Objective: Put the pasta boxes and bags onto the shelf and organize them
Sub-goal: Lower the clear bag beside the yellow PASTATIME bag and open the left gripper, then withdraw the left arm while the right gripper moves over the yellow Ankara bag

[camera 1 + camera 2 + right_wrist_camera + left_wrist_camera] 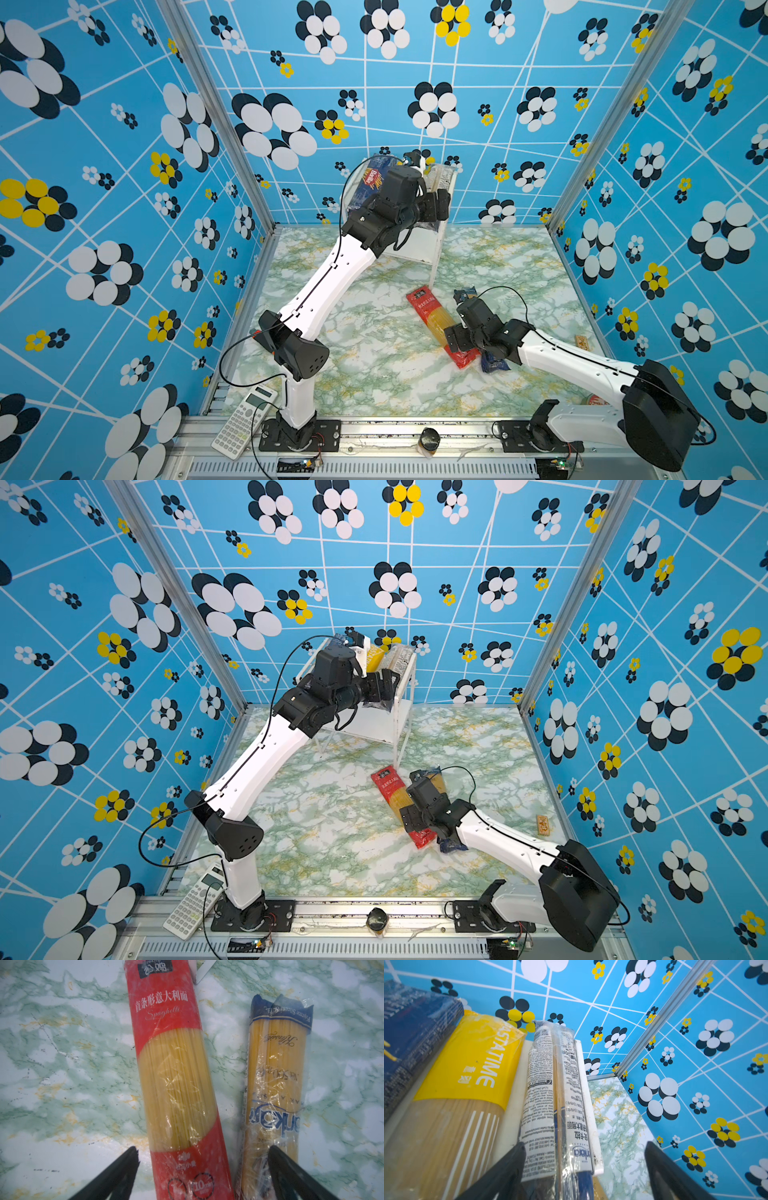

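Note:
On the top board of the white shelf (419, 245) three packs lie side by side: the dark blue Barilla box (415, 1028), a yellow bag (467, 1068) and a white-labelled blue-ended bag (550, 1088) at the board's edge (586, 1095). My left gripper (585, 1145) stands open around the end of that last bag, its fingers apart from it. On the table lie a red-ended bag (172, 1064) and a gold-labelled blue-ended bag (276, 1074), nearly parallel. My right gripper (203, 1149) is open just above the red-ended bag's near end, one finger over the blue-ended bag.
A calculator (243, 419) and a dark jar (429, 440) sit on the front rail. A small tan block (582, 343) lies by the right wall. The shelf's lower board (365, 727) shows bare white. Patterned walls close in three sides.

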`<control>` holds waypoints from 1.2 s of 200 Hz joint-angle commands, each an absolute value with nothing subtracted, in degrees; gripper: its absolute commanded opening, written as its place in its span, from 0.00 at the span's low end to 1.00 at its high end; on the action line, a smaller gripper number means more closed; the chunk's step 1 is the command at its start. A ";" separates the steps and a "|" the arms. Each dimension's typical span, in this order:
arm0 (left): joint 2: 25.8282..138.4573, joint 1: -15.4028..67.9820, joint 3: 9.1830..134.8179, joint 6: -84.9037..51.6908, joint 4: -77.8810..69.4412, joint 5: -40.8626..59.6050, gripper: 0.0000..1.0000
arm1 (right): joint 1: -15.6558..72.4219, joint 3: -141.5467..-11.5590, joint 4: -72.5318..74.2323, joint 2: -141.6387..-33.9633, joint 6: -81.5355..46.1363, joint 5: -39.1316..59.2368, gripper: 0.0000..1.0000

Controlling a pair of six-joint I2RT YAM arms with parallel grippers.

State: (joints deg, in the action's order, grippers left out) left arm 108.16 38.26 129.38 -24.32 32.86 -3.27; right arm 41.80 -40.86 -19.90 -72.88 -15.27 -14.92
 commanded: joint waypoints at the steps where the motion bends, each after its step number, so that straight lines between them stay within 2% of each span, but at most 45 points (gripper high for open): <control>1: 103.92 38.67 127.77 -23.52 31.11 -2.67 0.99 | 41.28 -40.54 -20.34 -71.72 -15.47 -15.48 0.99; 59: 94.23 40.16 117.76 -21.45 26.09 -0.46 0.99 | 41.30 -42.56 -22.03 -71.81 -15.32 -16.59 0.99; 163: 70.27 41.39 80.80 -22.69 20.62 -2.08 0.99 | 41.24 -48.91 -27.84 -73.97 -14.27 -25.25 0.99; 240: 62.08 39.42 60.46 -30.72 20.90 -3.38 0.99 | 41.29 -52.89 -31.08 -82.27 -17.73 -33.10 0.99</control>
State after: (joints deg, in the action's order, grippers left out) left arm 63.68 40.56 64.47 -26.87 21.78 -2.42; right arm 41.58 -50.65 -28.01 -79.46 -15.66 -28.16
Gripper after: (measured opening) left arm 0.992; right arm 0.991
